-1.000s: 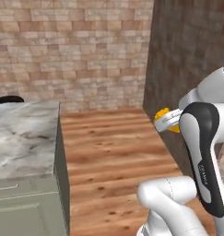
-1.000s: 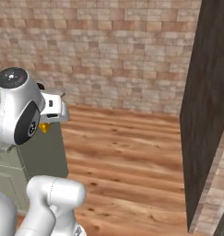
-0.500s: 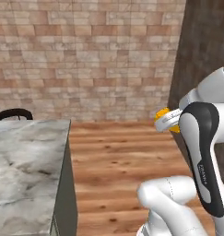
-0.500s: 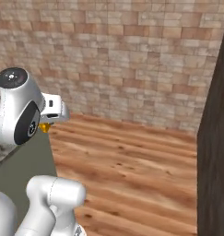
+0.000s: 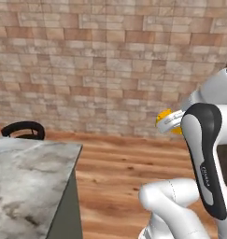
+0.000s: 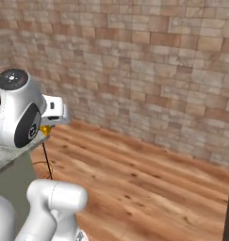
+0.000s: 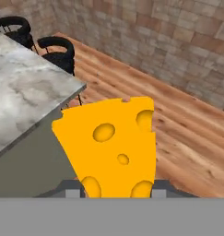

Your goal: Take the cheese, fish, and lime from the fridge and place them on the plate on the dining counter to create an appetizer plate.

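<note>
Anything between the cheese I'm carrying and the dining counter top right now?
Nothing visible. The cheese sits in the gripper over open wood floor, with the dining counter corner just ahead to one side. Black stools stand along its far edge. The plate is out of view.

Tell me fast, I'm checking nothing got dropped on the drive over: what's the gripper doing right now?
Gripper: jaws closed on the cheese, carried in the air near the corner of the dining counter.
</note>
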You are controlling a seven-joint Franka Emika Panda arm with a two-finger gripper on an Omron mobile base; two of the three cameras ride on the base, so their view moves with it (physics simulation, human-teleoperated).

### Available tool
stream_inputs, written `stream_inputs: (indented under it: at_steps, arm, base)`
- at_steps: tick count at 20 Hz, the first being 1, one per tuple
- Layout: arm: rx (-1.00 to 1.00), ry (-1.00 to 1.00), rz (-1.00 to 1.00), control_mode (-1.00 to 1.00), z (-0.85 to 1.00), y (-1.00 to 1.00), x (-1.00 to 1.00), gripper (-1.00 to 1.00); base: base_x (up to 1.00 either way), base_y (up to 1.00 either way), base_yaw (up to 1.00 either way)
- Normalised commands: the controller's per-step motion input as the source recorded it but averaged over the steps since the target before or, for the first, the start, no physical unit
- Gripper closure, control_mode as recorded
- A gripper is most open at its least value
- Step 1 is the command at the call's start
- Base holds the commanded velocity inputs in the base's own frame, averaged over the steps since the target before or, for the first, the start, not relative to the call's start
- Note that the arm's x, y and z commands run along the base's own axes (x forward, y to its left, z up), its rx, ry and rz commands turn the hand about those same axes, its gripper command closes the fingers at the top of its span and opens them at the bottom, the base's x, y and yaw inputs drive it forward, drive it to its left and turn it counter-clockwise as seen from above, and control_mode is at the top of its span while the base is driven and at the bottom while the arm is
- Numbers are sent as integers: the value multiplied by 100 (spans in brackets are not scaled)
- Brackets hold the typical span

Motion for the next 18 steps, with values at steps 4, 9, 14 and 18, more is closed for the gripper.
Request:
stream_inputs:
  at_steps: [4,9,14,18]
  arm:
    - [0,0,0,100,0,0,0,100]
    - [0,0,0,100,0,0,0,100]
    - [0,0,0,100,0,0,0,100]
    - [0,0,0,100,0,0,0,100]
  base:
    - [100,-58,42]
    - [100,-50,48]
    - [100,-40,55]
    - [100,-44,56]
